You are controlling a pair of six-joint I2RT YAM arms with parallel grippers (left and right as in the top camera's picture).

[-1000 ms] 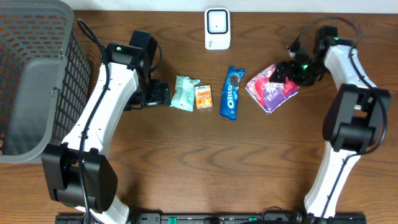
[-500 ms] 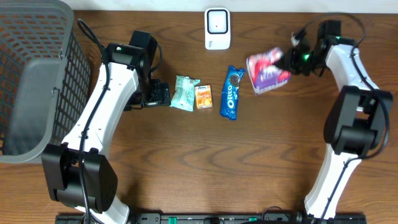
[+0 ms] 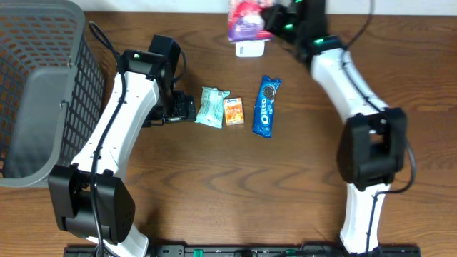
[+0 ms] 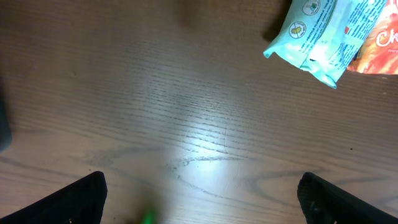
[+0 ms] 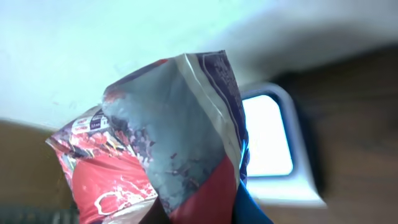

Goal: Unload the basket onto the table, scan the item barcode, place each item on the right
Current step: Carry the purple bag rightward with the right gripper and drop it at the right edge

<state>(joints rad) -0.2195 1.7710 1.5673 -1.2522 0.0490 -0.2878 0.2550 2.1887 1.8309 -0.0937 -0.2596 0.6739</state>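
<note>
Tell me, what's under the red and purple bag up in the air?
The white scanner sits beneath the bag. Only its lower edge shows from overhead; the bag covers the rest.

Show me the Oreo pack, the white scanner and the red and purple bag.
Oreo pack (image 3: pixel 266 107): overhead view, middle of the wrapper.
white scanner (image 3: pixel 251 49): overhead view, lower edge below the bag.
red and purple bag (image 3: pixel 245 20): overhead view, middle of its face.
</note>
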